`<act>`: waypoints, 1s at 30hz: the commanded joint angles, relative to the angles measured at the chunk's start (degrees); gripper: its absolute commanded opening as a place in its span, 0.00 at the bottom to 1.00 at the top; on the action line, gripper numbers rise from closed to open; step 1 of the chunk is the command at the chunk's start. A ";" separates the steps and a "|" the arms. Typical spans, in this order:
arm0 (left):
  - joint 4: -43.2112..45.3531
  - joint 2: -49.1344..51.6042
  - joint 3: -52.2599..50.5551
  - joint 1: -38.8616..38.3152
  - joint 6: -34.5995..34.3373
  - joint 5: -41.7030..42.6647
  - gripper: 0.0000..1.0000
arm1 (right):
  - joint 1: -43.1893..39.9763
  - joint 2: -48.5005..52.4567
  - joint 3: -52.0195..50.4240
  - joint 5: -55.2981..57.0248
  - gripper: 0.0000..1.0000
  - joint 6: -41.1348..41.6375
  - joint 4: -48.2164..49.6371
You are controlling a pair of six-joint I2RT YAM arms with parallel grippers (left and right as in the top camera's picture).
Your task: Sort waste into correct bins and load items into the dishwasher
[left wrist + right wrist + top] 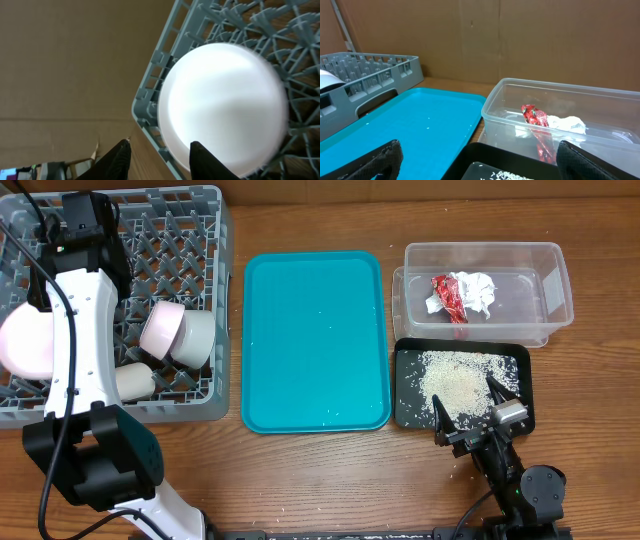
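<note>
A grey dishwasher rack [215,300] stands at the far left and holds a pink bowl [28,342], a pink-and-white cup [170,330] and a beige cup [133,380]. My left gripper [160,157] is open over the rack's left edge, its fingers still short of the rim of the pale bowl [225,105]. A clear plastic bin [555,285] at the right holds a red wrapper [447,295] and crumpled white paper [480,288]. A black tray [520,365] below it holds rice [455,385]. My right gripper [475,415] is open and empty at that tray's front edge.
A teal tray [315,340] lies bare in the middle of the wooden table. A few rice grains lie on the wood in front of the black tray. Brown cardboard walls stand behind the table.
</note>
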 commanded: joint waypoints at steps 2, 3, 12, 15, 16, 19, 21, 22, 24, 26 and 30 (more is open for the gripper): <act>0.22 -6.36 -0.17 -3.15 -0.24 2.21 0.47 | -0.33 -0.68 -0.59 -0.07 1.00 -0.04 0.37; 0.04 -7.74 -0.17 -3.48 -0.26 2.80 0.45 | -0.33 -0.68 -0.59 -0.07 1.00 -0.04 0.37; -15.82 -14.12 -0.26 8.70 -10.60 41.92 0.24 | -0.33 -0.68 -0.59 -0.07 1.00 -0.04 0.37; -20.83 -12.70 -1.90 10.69 -10.73 41.94 0.22 | -0.33 -0.68 -0.59 -0.07 1.00 -0.04 0.37; -20.68 -11.80 -4.74 11.37 -12.68 39.67 0.30 | -0.33 -0.68 -0.59 -0.07 1.00 -0.04 0.37; -16.96 -10.36 -9.99 11.85 -13.38 35.76 0.37 | -0.33 -0.68 -0.59 -0.07 1.00 -0.04 0.37; -12.15 -9.14 -12.94 11.80 -12.48 33.33 0.37 | -0.33 -0.68 -0.59 -0.07 1.00 -0.04 0.37; -10.38 -8.39 -13.64 11.78 -11.72 32.92 0.37 | -0.33 -0.68 -0.59 -0.07 1.00 -0.04 0.37; -6.58 -6.84 -14.16 11.78 -9.18 32.81 0.39 | -0.33 -0.68 -0.59 -0.07 1.00 -0.04 0.37; -3.10 -5.40 -14.16 11.78 -5.90 32.79 0.43 | -0.33 -0.68 -0.59 -0.07 1.00 -0.04 0.37; 1.38 -3.10 -14.16 11.85 -4.26 32.83 0.43 | -0.33 -0.68 -0.59 -0.07 1.00 -0.04 0.37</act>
